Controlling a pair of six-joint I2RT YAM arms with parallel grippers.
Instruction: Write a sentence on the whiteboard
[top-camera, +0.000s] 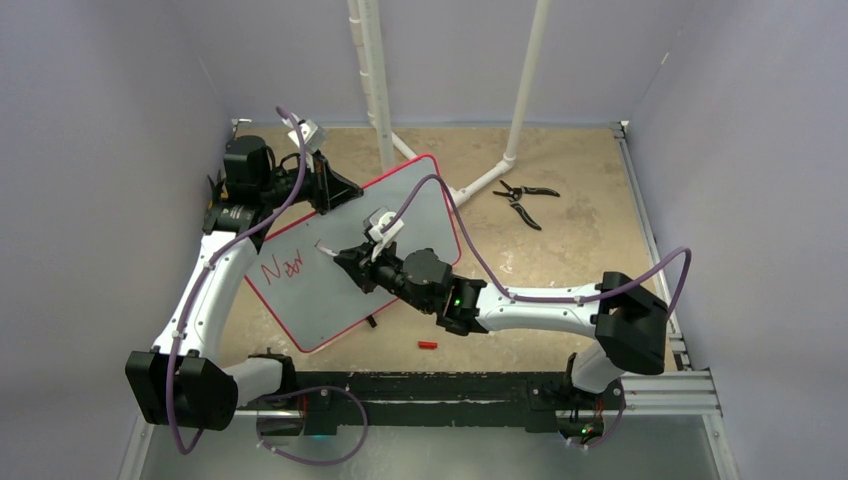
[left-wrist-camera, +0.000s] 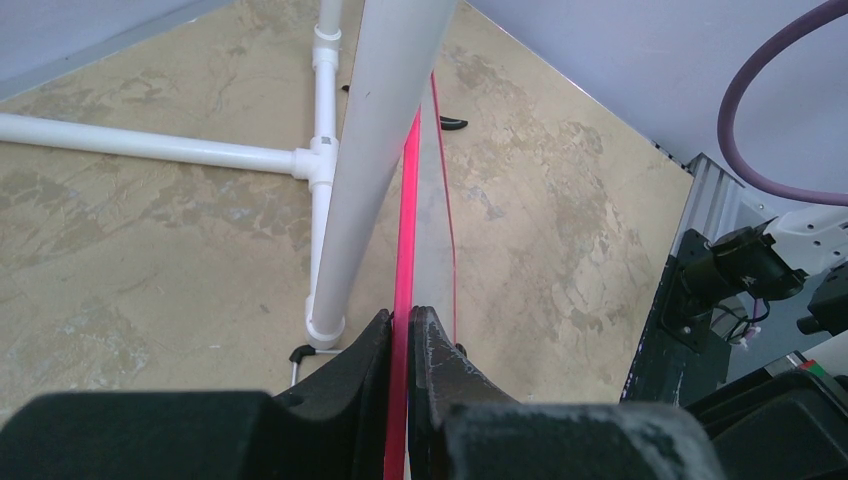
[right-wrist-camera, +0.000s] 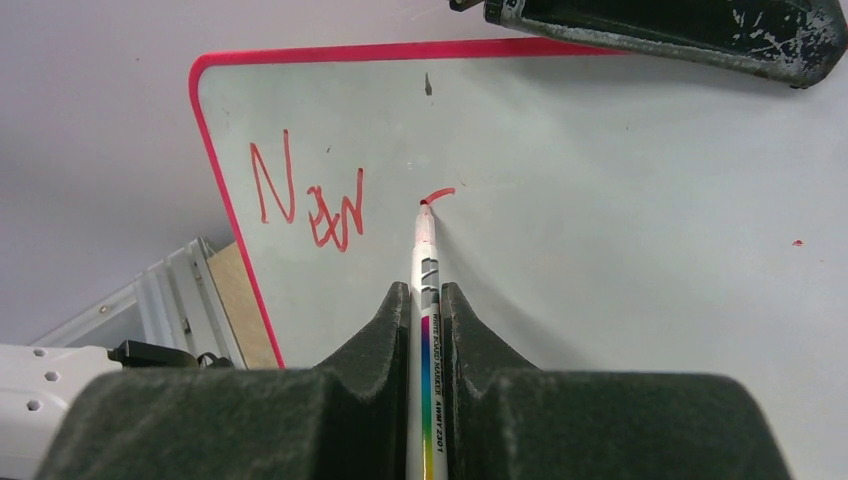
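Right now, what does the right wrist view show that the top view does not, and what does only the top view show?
Only the right wrist view: the rainbow label on the marker, and its tip touching the end of a short red stroke to the right of the first word. Only the top view: the pliers, a small red item on the table, and the white pipes. Both: the whiteboard, the red word "New", and the right end effector shut on the marker.

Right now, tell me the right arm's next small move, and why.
Probably draw the marker tip down and round to finish the curve. Its tip touches the whiteboard at a short red stroke beside "New", and the left fingers clamp the rim.
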